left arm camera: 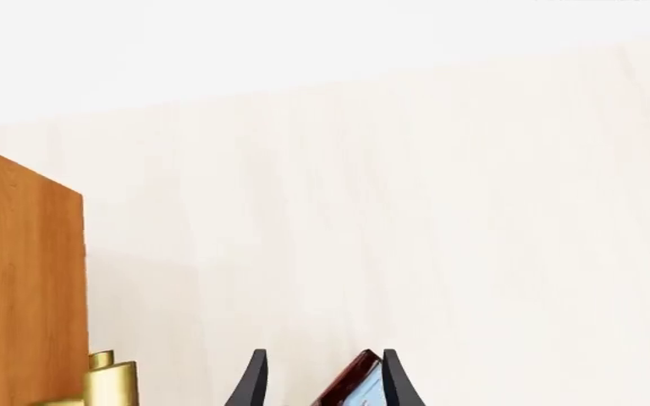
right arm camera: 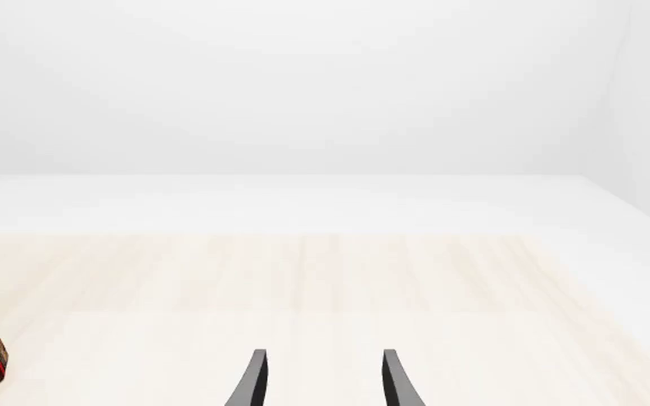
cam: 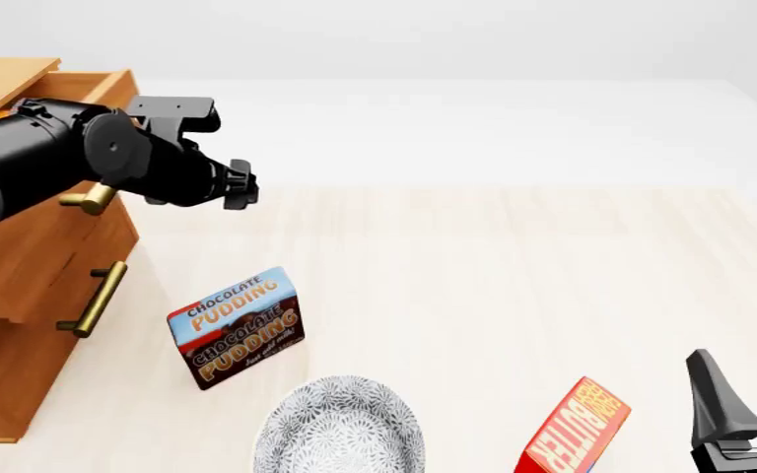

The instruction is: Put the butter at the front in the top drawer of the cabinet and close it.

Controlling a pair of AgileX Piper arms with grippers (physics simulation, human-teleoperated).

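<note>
Beside the cabinet [cam: 24,296], whose top drawer [cam: 36,94] stands pulled out, my left hand [cam: 237,184] hovers with nothing between its fingers, while my right hand [cam: 747,394] waits open and empty over bare table at the right.

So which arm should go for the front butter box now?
Neither; the left arm is already pushing the top drawer shut. The right gripper stands open over bare table at the right, while the left gripper is up by the top drawer, far across from it.
</note>
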